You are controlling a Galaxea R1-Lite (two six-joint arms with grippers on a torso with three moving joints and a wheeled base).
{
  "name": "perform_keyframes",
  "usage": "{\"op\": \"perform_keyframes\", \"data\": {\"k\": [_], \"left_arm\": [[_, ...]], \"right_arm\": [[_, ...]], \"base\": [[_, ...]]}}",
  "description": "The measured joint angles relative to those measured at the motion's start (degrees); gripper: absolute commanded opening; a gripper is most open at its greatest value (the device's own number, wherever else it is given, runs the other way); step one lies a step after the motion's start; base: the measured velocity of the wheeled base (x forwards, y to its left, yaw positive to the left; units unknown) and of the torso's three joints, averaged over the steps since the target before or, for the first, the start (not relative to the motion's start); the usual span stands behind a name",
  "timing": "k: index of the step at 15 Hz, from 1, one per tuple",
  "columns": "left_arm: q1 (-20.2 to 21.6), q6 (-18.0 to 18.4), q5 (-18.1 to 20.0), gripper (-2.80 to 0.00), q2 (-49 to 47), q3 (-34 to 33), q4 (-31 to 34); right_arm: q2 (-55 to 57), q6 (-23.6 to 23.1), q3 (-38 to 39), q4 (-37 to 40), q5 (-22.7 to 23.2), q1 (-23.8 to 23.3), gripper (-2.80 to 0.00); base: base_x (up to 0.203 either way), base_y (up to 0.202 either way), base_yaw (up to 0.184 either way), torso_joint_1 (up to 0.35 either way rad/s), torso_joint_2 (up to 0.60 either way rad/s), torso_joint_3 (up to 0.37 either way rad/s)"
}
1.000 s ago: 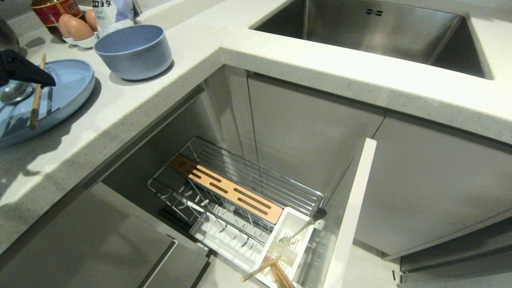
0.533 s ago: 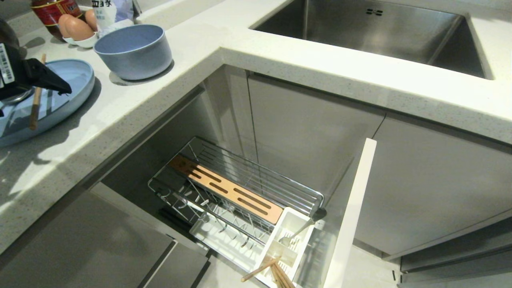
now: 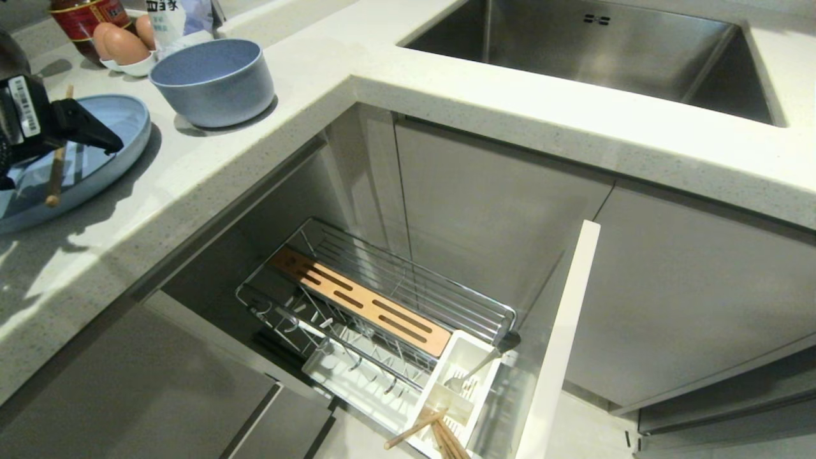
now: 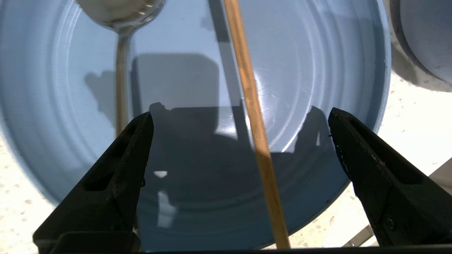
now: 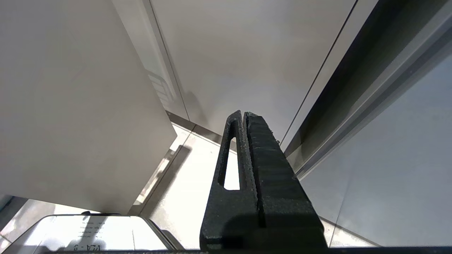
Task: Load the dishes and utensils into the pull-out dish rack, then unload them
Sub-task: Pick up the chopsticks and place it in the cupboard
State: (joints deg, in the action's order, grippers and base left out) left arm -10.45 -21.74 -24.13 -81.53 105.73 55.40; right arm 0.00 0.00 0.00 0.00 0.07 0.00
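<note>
My left gripper (image 4: 241,113) hangs open just above the pale blue plate (image 3: 111,162) on the counter at the far left. A wooden chopstick (image 4: 251,102) lies on the plate between the two fingers, touching neither. A silver spoon (image 4: 120,74) rests on the plate beside one black finger (image 4: 127,158). The round blue bowl (image 3: 213,80) stands on the counter beside the plate. Below the counter the chrome dish rack (image 3: 382,306) is pulled out, its white caddy (image 3: 456,389) holding wooden chopsticks (image 3: 440,437) and a metal utensil (image 3: 478,368). My right gripper (image 5: 243,113) is shut and empty, low beside cabinet fronts.
A steel sink (image 3: 593,51) is set in the counter at the back right. Eggs (image 3: 121,44), a dark bottle (image 3: 83,16) and a packet stand behind the bowl. The rack's flat front panel (image 3: 564,331) sticks out towards me.
The left gripper has shifted to the right over the plate and now covers the spoon in the head view. Plate, chopstick, bowl and rack have not moved.
</note>
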Motion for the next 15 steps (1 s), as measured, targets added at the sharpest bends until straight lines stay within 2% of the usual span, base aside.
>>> {"op": "perform_keyframes", "data": {"k": [2, 3, 15], "left_arm": [[0.0, 0.0, 0.7, 0.0, -0.2, 0.0, 0.0], [0.0, 0.0, 0.8, -2.8, -0.3, 0.0, 0.0], [0.2, 0.0, 0.8, -2.8, -0.5, -0.1, 0.0]], "right_arm": [[0.0, 0.0, 0.0, 0.0, 0.0, 0.0, -2.8], [0.0, 0.0, 0.0, 0.0, 0.0, 0.0, -2.8], [0.0, 0.0, 0.0, 0.0, 0.0, 0.0, -2.8]], "base": [[0.0, 0.0, 0.0, 0.0, 0.0, 0.0], [0.0, 0.0, 0.0, 0.0, 0.0, 0.0], [0.0, 0.0, 0.0, 0.0, 0.0, 0.0]]}}
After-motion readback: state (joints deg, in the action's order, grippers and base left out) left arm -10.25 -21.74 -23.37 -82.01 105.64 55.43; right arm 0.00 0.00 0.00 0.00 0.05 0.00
